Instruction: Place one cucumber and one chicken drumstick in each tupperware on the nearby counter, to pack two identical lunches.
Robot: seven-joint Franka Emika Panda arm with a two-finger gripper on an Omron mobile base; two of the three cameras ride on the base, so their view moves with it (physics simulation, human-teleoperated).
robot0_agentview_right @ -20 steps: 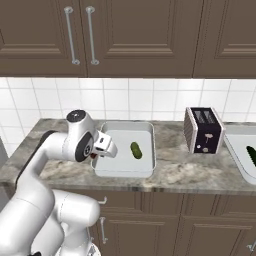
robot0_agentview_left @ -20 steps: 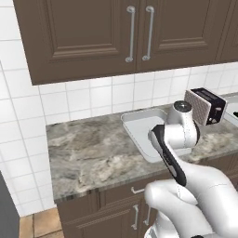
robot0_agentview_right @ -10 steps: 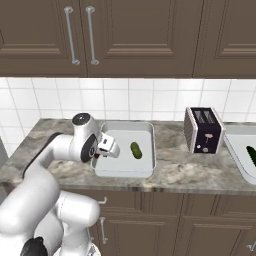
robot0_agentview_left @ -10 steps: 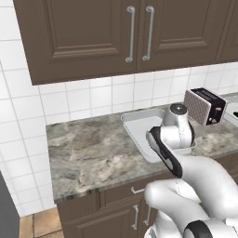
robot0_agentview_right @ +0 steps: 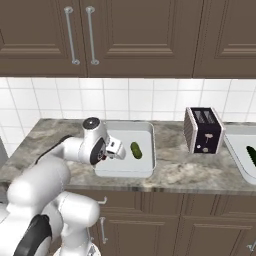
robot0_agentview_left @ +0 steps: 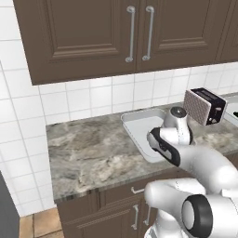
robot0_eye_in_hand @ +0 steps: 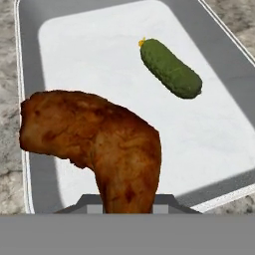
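Across the middle of the right base view runs the counter (robot0_agentview_right: 200, 172), a marbled stone top under dark cabinets, and it is the largest thing here. On it, at the centre of that frame, lies one tupperware (robot0_agentview_right: 146, 167), a pale shallow tray. A second tupperware (robot0_agentview_right: 235, 157) shows at the right edge, with a dark green cucumber (robot0_agentview_right: 251, 155) in it. Between the two trays stands a toaster (robot0_agentview_right: 202, 130).

Inside the centre tray, toward its right side, lies a short lighter green cucumber (robot0_agentview_right: 135, 150); in the hand view it sits at the upper right.

The gripper (robot0_agentview_right: 114, 148) is over the left part of this tray, and its jaws are clamped on a chicken drumstick (robot0_eye_in_hand: 97, 144). In the hand view the thin bone end goes down between the fingers, and the plump end spreads to the left, above the tray floor.

I judge the drumstick to be light and rather stiff, with a rough skin that should not slip much. The narrow bone end seems the good place to hold it, because the thick end is too wide. The cucumber looks warty and may roll if it is bumped.
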